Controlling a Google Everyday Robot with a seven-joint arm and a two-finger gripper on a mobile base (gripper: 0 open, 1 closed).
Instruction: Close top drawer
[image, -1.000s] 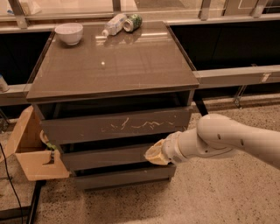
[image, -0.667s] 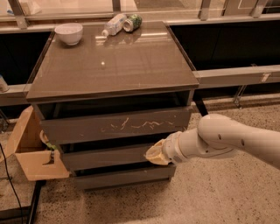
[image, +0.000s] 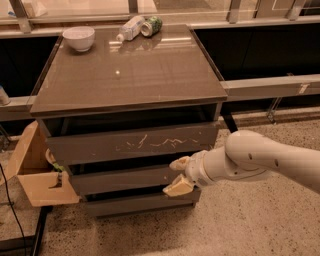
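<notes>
- Nearest to us, lower right: the pale robot arm (image: 270, 162) reaches in from the right edge over the speckled floor (image: 250, 225), pointing left toward the cabinet.
- At its tip, the gripper (image: 179, 175) sits before the right end of the middle drawer front (image: 120, 180), just under the lower right corner of the top drawer (image: 135, 143). We see its two yellowish fingertips (image: 180, 162) spread one above the other, with nothing between them.
- Change noted over the last second: the gripper's fingers have opened wide. The gripper keeps about the same place, and the drawer has not shifted.
- Top drawer: scratched front, standing forward of the cabinet body, with a dark gap between it and the cabinet top (image: 130, 75). We judge it still open.
- Meaning for the task: the closing push has not begun. We cannot tell if the gripper touches any panel. It sits low, so it likely needs to rise to the scratched front before pressing inward.
- Bottom drawer front (image: 135, 202): plain, below the gripper.
- Left of the cabinet: an open cardboard box (image: 30, 165).
- Farthest, at the back of the cabinet top: a white bowl (image: 79, 37), a lying bottle (image: 129, 27) and a green can (image: 151, 25), the last two touching.
</notes>
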